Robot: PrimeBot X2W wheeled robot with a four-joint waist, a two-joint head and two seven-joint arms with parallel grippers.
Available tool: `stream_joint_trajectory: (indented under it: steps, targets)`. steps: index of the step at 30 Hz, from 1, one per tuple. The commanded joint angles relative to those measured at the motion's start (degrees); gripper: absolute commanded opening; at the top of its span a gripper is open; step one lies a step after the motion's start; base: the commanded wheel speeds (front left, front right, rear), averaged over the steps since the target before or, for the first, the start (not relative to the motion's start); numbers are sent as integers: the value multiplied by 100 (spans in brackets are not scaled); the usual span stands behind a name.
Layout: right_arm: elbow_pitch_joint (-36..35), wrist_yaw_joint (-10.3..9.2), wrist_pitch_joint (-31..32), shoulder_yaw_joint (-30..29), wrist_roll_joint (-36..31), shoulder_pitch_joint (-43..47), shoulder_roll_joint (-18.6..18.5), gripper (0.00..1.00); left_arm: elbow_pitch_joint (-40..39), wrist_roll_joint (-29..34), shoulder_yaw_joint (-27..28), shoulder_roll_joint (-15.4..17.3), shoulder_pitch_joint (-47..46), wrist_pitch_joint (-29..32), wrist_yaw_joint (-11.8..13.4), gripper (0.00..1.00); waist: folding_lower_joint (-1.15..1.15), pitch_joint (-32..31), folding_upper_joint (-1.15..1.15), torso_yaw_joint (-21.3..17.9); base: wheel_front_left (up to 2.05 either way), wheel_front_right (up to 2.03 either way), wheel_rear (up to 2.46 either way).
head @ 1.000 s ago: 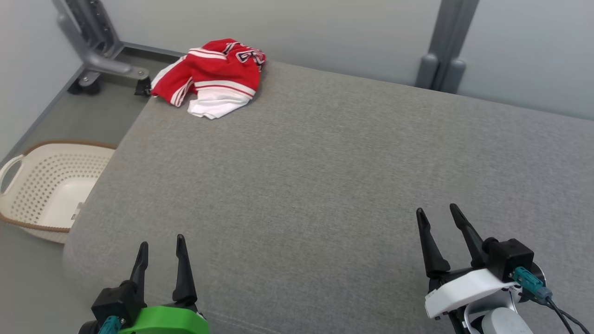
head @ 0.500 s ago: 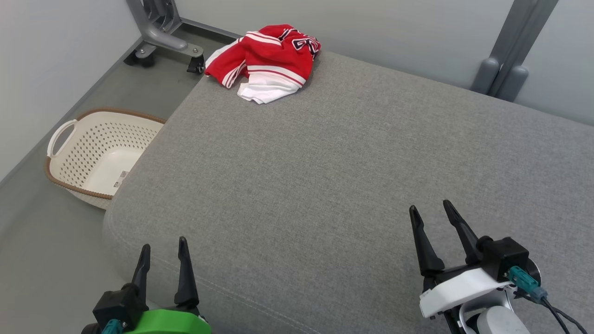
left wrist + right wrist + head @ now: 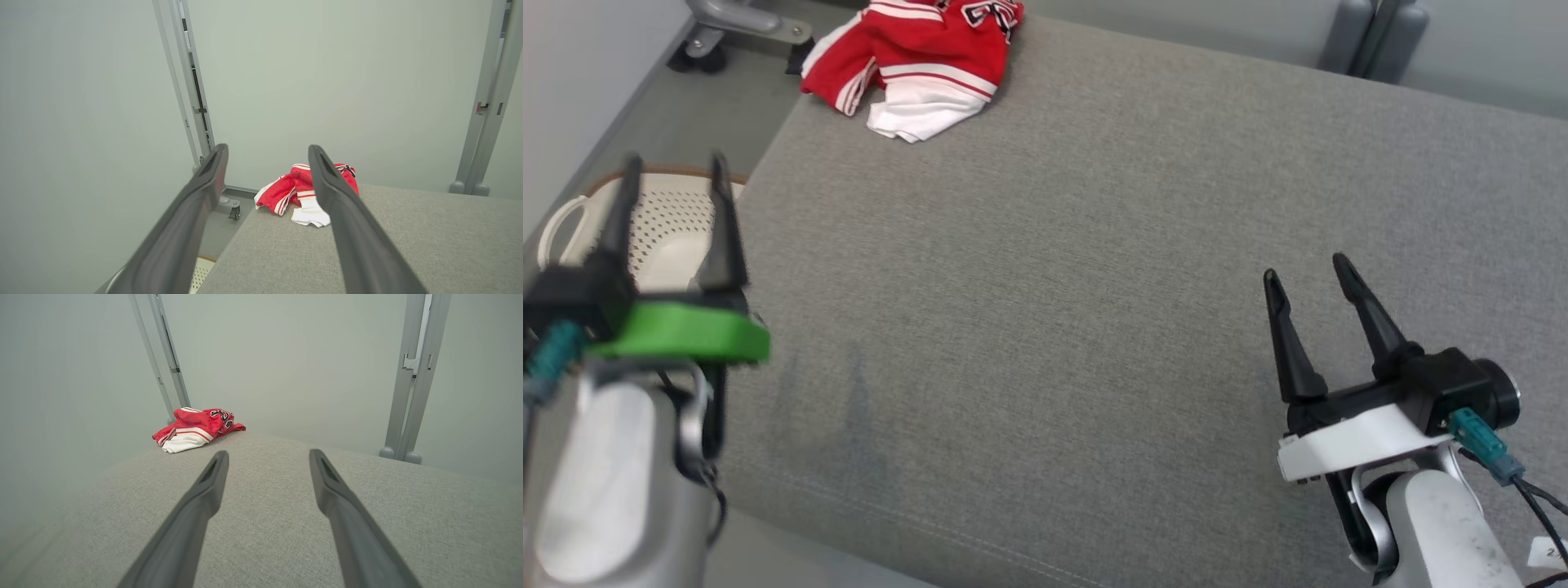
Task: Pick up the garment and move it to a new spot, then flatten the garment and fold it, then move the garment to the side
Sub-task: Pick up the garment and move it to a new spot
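Both jaws spread: L grip [image 3: 674, 159], R grip [image 3: 1304, 266] | garment [image 3: 919, 45] crumpled, far-left cushion [image 3: 1094, 245] corner

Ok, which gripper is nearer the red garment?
The left gripper, on the green mount; the right gripper, on white, sits farther from the garment.

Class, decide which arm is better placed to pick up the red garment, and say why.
Left, probably: the garment lies at the far left corner, on the side of the left gripper; the right gripper stands farther across. Both jaws open.
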Motion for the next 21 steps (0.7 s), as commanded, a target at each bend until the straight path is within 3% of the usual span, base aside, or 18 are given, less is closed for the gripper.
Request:
stream_joint_trajectory:
  steps: [1, 11, 17, 21]
  targets:
    - [-212, -9, 82, -58, -107, -124, -25, 100, 77, 17, 46, 138, -531, 198, -75, 100, 0, 772, 0, -648, 0, 0, 0]
    - [-1930, -9, 688, -420, -649, -222, -20, 100, 1747, -34, 249, 1325, -3445, 1667, -456, 100, 0, 2195, 0, -1600, 0, 0, 0]
    - [-2566, -9, 765, -642, -738, -86, -18, 100, 2744, -328, 85, 1324, -4311, 2607, -613, 100, 0, 2739, 0, -1849, 0, 0, 0]
    - [-2859, -9, 820, -744, -859, -43, -17, 100, 3194, -398, 96, 1229, -4646, 2859, -450, 100, 0, 2996, 0, -1934, 0, 0, 0]
